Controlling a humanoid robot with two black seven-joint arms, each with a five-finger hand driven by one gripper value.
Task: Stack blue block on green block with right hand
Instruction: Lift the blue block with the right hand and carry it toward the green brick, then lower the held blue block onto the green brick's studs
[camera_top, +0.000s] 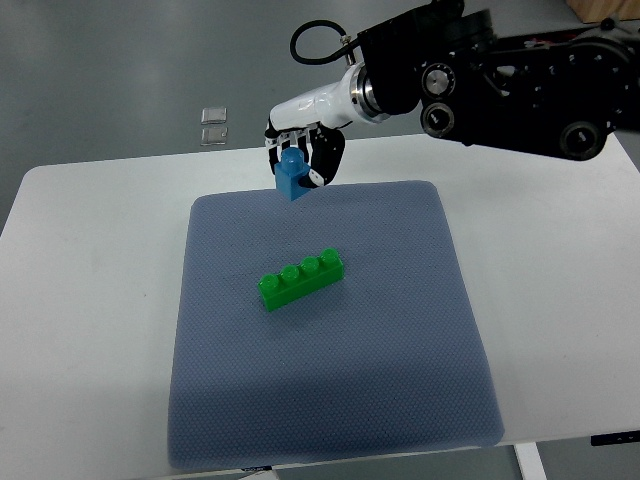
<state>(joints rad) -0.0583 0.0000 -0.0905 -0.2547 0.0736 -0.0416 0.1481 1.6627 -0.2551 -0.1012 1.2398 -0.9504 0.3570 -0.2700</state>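
Nearest the camera, the front edge of a grey-blue mat (330, 400) runs almost to the lip of the white table (90, 300), with the mat covering the middle of the tabletop and bare white surface showing on both sides. Further in, close to the mat's centre, the green block (301, 277) lies flat on the fabric, a long brick with four studs in a row, set at a slant so that its right end points away from the camera. Beyond it, over the far edge of the mat, the right hand (303, 158) hangs with its fingers closed around the blue block (293, 176), which is held well apart from the green one and appears lifted clear of the mat. The hand's white wrist joins a bulky black arm (500, 80) that enters from the right edge. Past the table, two small clear squares (213, 124) lie on the grey floor (120, 60).
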